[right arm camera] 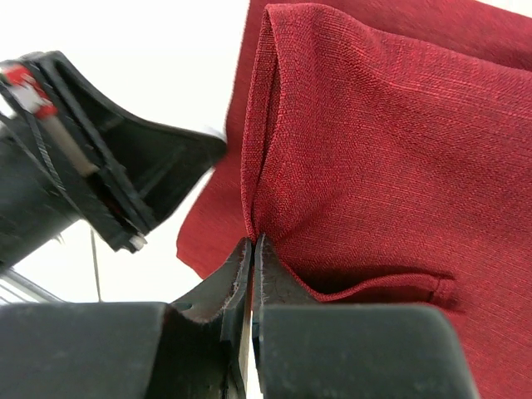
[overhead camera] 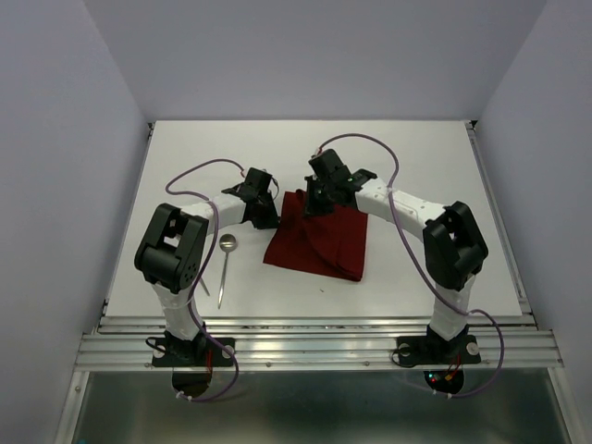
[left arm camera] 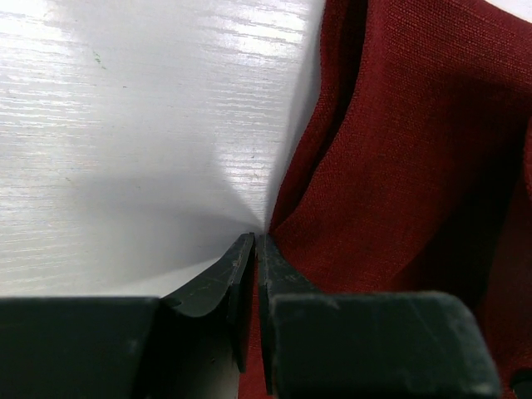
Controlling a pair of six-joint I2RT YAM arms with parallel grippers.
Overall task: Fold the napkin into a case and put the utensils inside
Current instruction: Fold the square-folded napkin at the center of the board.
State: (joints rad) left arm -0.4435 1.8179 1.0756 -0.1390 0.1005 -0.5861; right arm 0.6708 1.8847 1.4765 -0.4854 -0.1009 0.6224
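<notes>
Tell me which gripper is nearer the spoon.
The left gripper, at the napkin's left edge beside the spoon; the right gripper sits farther right, at the napkin's far edge.

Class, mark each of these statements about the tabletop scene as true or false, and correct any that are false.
1. The left gripper and the right gripper each pinch an edge of the napkin. True.
2. The napkin is folded into a narrow strip. False: it is a broad, loosely folded sheet.
3. The spoon lies with its bowl farther from the near edge of the table than its handle. True.
4. The spoon rests on the napkin. False: it lies on the bare table to the napkin's left, apart from it.
</notes>
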